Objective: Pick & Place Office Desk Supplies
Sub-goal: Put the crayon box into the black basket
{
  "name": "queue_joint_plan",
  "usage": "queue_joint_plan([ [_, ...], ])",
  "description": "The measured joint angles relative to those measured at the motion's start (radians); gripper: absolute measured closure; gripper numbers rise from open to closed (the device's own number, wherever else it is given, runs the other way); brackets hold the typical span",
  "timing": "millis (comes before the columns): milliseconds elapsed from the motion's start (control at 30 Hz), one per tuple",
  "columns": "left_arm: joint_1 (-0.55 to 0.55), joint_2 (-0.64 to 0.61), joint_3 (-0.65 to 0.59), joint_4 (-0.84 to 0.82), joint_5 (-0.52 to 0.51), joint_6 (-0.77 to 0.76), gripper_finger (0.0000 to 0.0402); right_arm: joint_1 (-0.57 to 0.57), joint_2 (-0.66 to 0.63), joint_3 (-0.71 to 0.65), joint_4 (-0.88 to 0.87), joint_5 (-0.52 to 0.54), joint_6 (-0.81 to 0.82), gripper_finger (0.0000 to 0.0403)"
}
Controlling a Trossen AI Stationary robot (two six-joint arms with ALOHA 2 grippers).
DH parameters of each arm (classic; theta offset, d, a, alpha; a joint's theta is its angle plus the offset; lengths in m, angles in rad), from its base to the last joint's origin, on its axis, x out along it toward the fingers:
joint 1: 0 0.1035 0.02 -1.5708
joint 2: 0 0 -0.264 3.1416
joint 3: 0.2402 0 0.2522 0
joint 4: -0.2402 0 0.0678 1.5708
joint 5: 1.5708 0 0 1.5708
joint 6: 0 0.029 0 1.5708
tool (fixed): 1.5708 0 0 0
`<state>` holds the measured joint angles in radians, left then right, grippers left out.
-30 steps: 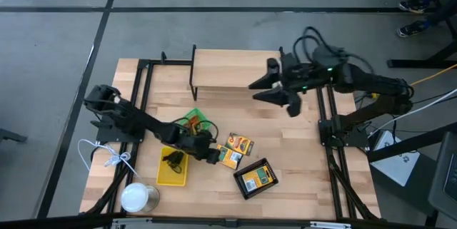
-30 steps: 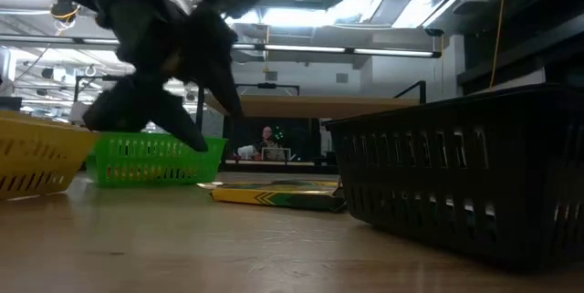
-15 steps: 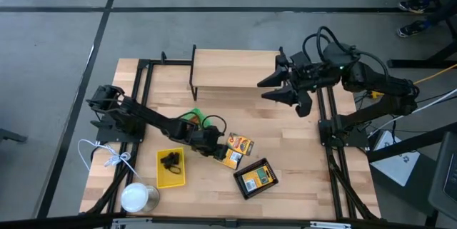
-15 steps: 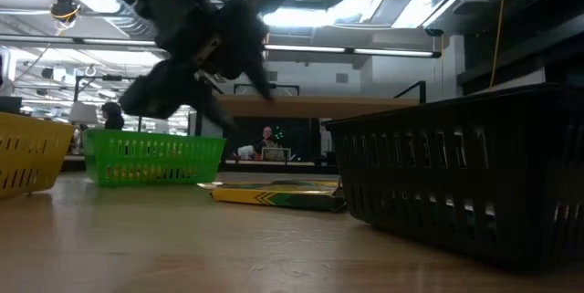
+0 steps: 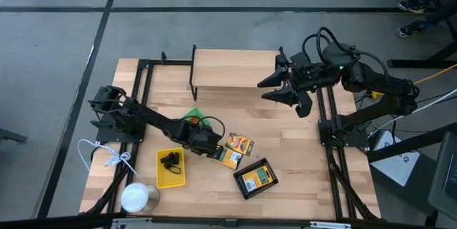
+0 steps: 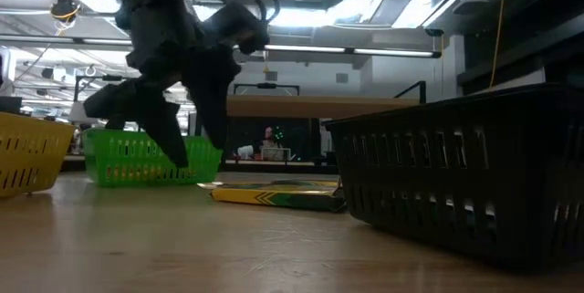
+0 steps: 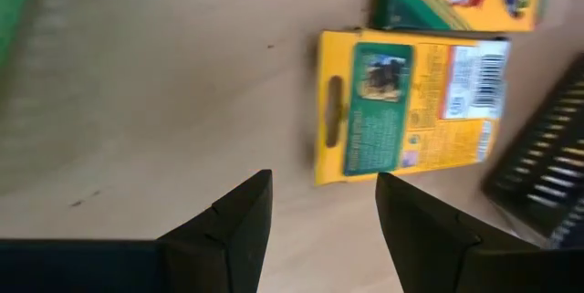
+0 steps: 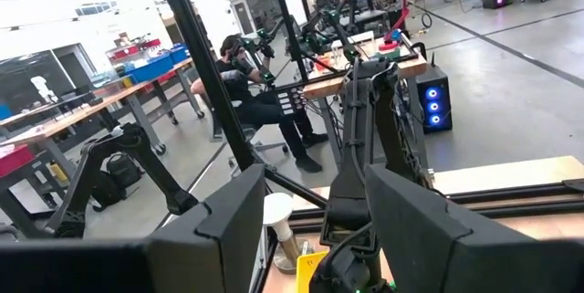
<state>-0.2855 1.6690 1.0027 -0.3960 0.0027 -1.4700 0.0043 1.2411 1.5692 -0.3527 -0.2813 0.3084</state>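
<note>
High view: left tool [image 5: 212,148] is hovering low over the counter [image 5: 300,172], released and carrying nothing, right beside 2 printed boxes [image 5: 235,150] lying flat at mid-counter. The nearer one is sitting just off the tool's tip. A 3rd box is resting in the black mesh tray [image 5: 255,178], near the front edge. Green tray [image 5: 194,120] is behind the tool, yellow tray [image 5: 171,168] with black clips [image 5: 169,160] is beside it. Right tool [image 5: 287,90] is waiting raised over the far right of the counter, released, empty.

Low view: left tool [image 6: 182,142] is hanging fingers-down ahead of the green tray [image 6: 151,159], tips looking close to the wood. A flat box [image 6: 274,195] is lying to its side, not touching. Black mesh tray [image 6: 456,183] is in the foreground.

Left wrist view: fingers [image 7: 233,224] are spread apart, nothing between them. The yellow box [image 7: 406,101] is lying flat just ahead and off to one side, not centred in the gap.

Right wrist view: the room, a seated person and parts of the counter and left arm are showing beyond the spread fingers [image 8: 228,229].

Judgement: box is looking like light, thin card, stiff enough but crushable, slick print. Best hold is probably across the 2 long edges, so the tool is needing to shift over it and drop.
</note>
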Motion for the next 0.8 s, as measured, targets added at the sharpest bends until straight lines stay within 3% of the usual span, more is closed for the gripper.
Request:
queue_joint_plan([
  [500, 0.003, 0.095, 0.0, 0.072, 0.034, -0.02, 0.021, 0.024, 0.0, 0.0, 0.005, 0.0, -0.002, 0.0208],
  [800, 0.004, 0.073, 0.01, 0.127, 0.057, -0.037, 0.021, 0.024, 0.0, 0.0, 0.009, 0.0, -0.002, 0.0208],
])
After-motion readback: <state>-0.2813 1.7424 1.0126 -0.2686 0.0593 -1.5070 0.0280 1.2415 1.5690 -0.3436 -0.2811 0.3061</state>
